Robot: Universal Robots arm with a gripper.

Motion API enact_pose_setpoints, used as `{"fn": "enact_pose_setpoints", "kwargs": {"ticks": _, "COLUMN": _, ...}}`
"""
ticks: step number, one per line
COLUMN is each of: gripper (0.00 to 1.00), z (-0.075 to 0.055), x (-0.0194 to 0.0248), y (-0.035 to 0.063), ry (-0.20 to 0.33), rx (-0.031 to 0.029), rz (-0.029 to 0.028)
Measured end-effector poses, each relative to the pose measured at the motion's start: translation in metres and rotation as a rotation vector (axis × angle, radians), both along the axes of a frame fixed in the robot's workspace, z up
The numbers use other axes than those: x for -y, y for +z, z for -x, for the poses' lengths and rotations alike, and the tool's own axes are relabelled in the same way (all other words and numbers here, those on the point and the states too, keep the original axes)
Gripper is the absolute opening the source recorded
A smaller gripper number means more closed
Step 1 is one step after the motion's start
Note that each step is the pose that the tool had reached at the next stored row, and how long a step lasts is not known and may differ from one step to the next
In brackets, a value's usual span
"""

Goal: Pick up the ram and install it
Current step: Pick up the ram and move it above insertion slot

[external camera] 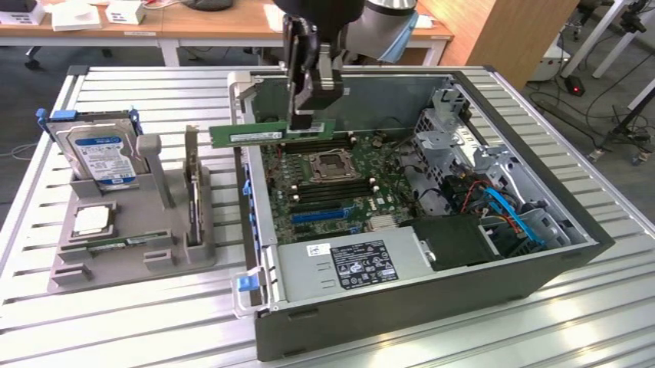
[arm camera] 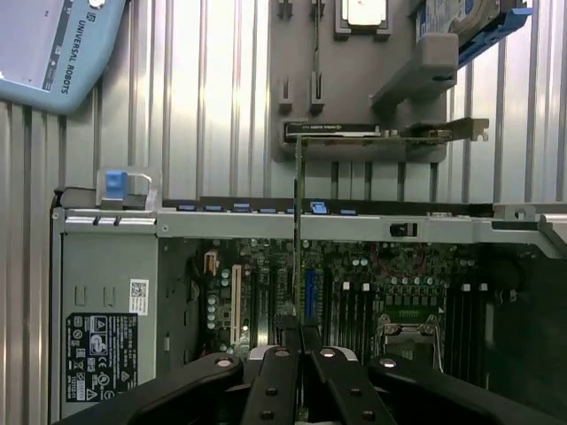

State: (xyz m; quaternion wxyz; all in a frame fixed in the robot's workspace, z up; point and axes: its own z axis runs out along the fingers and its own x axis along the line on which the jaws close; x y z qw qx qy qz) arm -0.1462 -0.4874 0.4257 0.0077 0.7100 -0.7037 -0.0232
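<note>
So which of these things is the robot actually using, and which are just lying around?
In use: gripper, shut on the ram; open computer case with its motherboard.
Lying about: hard drive, grey holder, upright card in the holder.

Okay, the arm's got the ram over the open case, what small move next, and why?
Probably shift the ram sideways toward the black memory slots by the processor socket. The fingers grip it high above the open case, parallel to those slots but not over them.
</note>
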Motion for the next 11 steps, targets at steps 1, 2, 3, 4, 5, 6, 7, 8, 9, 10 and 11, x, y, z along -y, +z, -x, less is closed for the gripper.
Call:
{"fn": "enact_pose_setpoints", "kwargs": {"ticks": 1, "gripper": 0.11, "z": -0.003, "x": 0.0000, "y": 0.0000, "ry": 0.000, "rx": 0.0000, "rz": 0.0000}}
{"fn": "enact_pose_setpoints", "kwargs": {"ticks": 2, "gripper": 0.11, "z": -0.006, "x": 0.0000, "y": 0.0000, "ry": 0.000, "rx": 0.0000, "rz": 0.0000}}
{"fn": "enact_pose_setpoints", "kwargs": {"ticks": 3, "gripper": 0.11, "z": -0.009, "x": 0.0000, "y": 0.0000, "ry": 0.000, "rx": 0.0000, "rz": 0.0001}}
{"fn": "enact_pose_setpoints", "kwargs": {"ticks": 4, "gripper": 0.11, "z": -0.012, "x": 0.0000, "y": 0.0000, "ry": 0.000, "rx": 0.0000, "rz": 0.0001}}
{"fn": "enact_pose_setpoints", "kwargs": {"ticks": 5, "gripper": 0.11, "z": -0.015, "x": 0.0000, "y": 0.0000, "ry": 0.000, "rx": 0.0000, "rz": 0.0000}}
{"fn": "enact_pose_setpoints", "kwargs": {"ticks": 6, "gripper": 0.11, "z": -0.018, "x": 0.0000, "y": 0.0000, "ry": 0.000, "rx": 0.0000, "rz": 0.0000}}
{"fn": "enact_pose_setpoints", "kwargs": {"ticks": 7, "gripper": 0.11, "z": -0.021, "x": 0.0000, "y": 0.0000, "ry": 0.000, "rx": 0.0000, "rz": 0.0001}}
{"fn": "enact_pose_setpoints", "kwargs": {"ticks": 8, "gripper": 0.11, "z": -0.024, "x": 0.0000, "y": 0.0000, "ry": 0.000, "rx": 0.0000, "rz": 0.0001}}
{"fn": "enact_pose_setpoints", "kwargs": {"ticks": 9, "gripper": 0.11, "z": -0.027, "x": 0.0000, "y": 0.0001, "ry": 0.000, "rx": -0.0001, "rz": 0.0001}}
{"fn": "enact_pose_setpoints", "kwargs": {"ticks": 10, "gripper": 0.11, "z": -0.030, "x": 0.0000, "y": 0.0000, "ry": 0.000, "rx": 0.0000, "rz": 0.0000}}
{"fn": "enact_pose_setpoints", "kwargs": {"ticks": 11, "gripper": 0.11, "z": -0.033, "x": 0.0000, "y": 0.0000, "ry": 0.000, "rx": 0.0000, "rz": 0.0000}}
